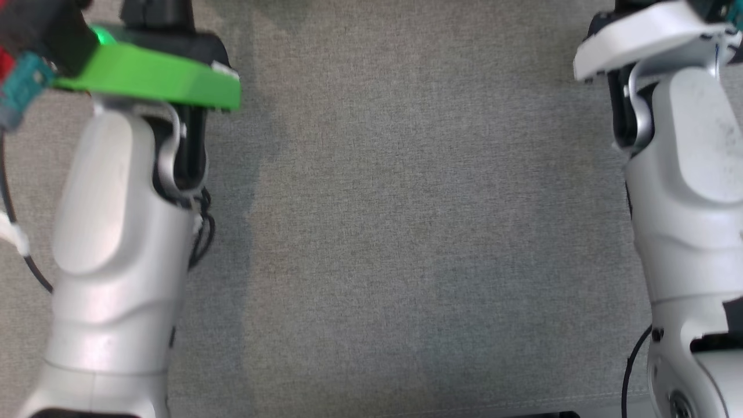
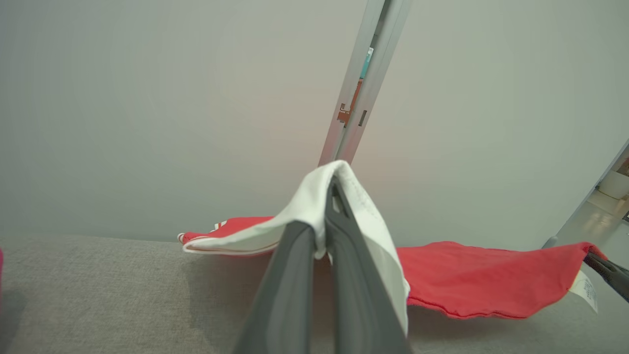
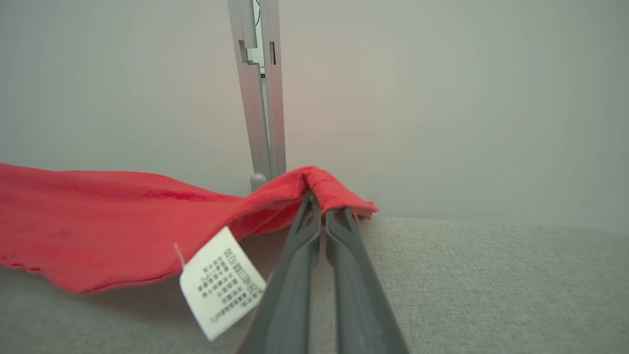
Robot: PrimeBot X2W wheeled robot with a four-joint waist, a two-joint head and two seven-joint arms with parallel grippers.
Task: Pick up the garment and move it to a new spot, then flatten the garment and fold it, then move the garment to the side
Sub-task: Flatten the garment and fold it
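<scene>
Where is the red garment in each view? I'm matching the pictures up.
Head view: a blurred red patch at the top left edge, perhaps it.
Left wrist view: garment stretched from the left gripper at centre to the right edge.
Right wrist view: from the left edge to the right gripper at centre.
Shared landmark: grey surface.

Soft red cloth garment (image 3: 98,221); coarse grey woven tabletop (image 1: 406,232).

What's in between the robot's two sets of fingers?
The red garment, stretched from the left fingers across to the right fingers. The left wrist view shows it, with a white label hanging near the right end.
</scene>
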